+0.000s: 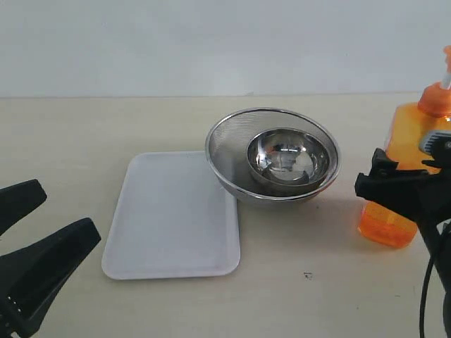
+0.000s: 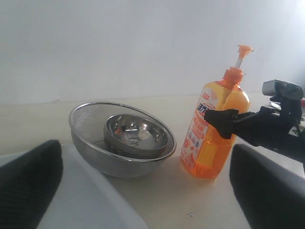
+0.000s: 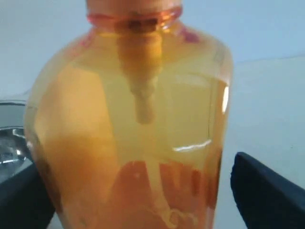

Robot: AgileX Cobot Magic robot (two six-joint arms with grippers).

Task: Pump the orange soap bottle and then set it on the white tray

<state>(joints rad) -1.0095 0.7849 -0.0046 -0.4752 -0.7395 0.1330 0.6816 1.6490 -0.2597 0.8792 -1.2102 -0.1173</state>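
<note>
The orange soap bottle stands upright at the table's far right, pump head up on its white stem. My right gripper is open, one finger on each side of the bottle's body. A gap shows between one finger and the bottle wall. The white tray lies flat and bare, left of centre. At the lower left, near the tray's front corner, my left gripper is open with nothing between its fingers.
A steel mesh bowl with a smaller polished steel bowl nested inside stands between tray and bottle, touching the tray's far right corner. A pale wall runs along the table's back edge.
</note>
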